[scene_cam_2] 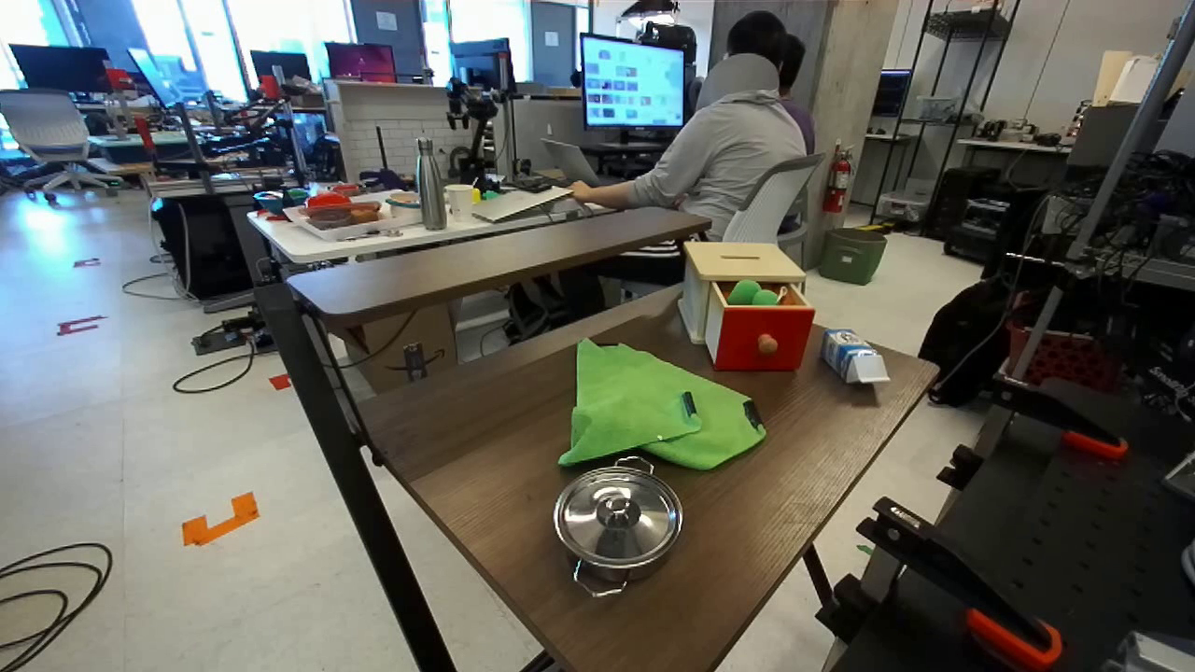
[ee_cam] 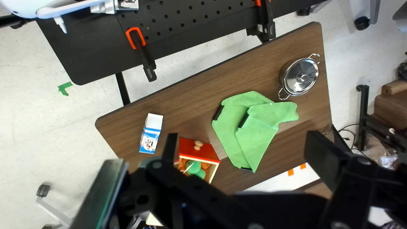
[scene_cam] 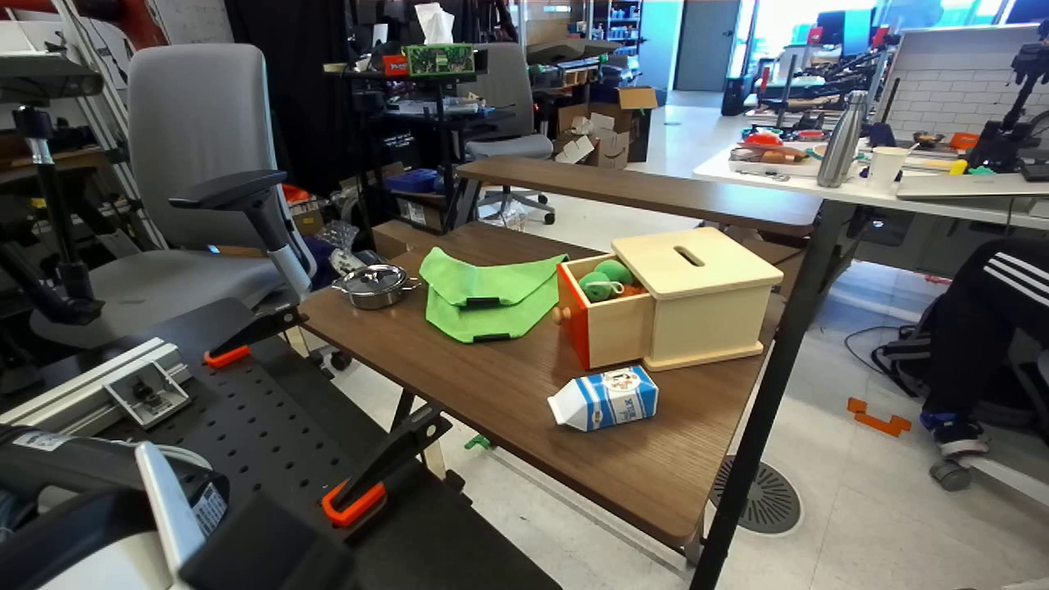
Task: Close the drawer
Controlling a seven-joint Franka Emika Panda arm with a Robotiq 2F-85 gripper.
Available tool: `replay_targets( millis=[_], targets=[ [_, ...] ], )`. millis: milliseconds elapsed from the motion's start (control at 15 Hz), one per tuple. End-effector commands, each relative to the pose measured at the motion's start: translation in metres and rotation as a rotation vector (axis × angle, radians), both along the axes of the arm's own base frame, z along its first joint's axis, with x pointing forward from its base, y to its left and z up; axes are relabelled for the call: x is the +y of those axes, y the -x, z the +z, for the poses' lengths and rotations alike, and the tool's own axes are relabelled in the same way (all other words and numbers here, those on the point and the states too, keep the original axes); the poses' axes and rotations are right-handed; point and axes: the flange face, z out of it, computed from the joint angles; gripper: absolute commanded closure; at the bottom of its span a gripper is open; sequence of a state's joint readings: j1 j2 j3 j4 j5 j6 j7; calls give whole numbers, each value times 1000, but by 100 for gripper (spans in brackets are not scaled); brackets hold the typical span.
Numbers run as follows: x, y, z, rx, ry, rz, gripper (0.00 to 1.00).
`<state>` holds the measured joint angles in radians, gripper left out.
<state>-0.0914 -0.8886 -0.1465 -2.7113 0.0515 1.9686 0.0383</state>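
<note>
The drawer (scene_cam: 577, 321) sticks out of the light tan wooden box (scene_cam: 706, 324), pulled well open. Its red front with a round wooden knob also faces out in an exterior view (scene_cam_2: 747, 338). Green and orange soft things lie inside it. In the wrist view the drawer (ee_cam: 190, 149) is seen from above at lower left, partly covered by the left finger; most of the box is hidden. My gripper (ee_cam: 242, 138) is wide open and empty, high above the table, with the fingers apart on either side of the green cloth (ee_cam: 251, 127). The gripper does not clearly show in the exterior views.
A blue-white carton (scene_cam: 610, 399) lies beside the drawer. The green cloth (scene_cam: 492, 299) lies in front of the drawer's face. A lidded steel pot (scene_cam_2: 618, 523) stands at the table's far end. A raised shelf (scene_cam: 639, 192) runs along one table edge. A black bench with orange clamps (scene_cam: 354, 501) adjoins.
</note>
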Motion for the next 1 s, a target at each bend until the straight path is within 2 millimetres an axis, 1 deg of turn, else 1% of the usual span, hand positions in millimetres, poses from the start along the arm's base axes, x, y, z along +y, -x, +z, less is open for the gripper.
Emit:
replay_targets(
  millis=[0, 133, 200, 333, 533, 733, 933],
  targets=[
    [6, -3, -6, -26, 33, -63, 0],
    [15, -8, -16, -60, 62, -97, 0],
    [19, -18, -11, -64, 60, -108, 0],
    [31, -26, -18, -88, 69, -143, 0],
    [42, -42, -38, -91, 97, -186, 0],
    [52, -61, -71, -71, 122, -228, 0],
    [60, -78, -113, -33, 129, -256, 0]
  ],
)
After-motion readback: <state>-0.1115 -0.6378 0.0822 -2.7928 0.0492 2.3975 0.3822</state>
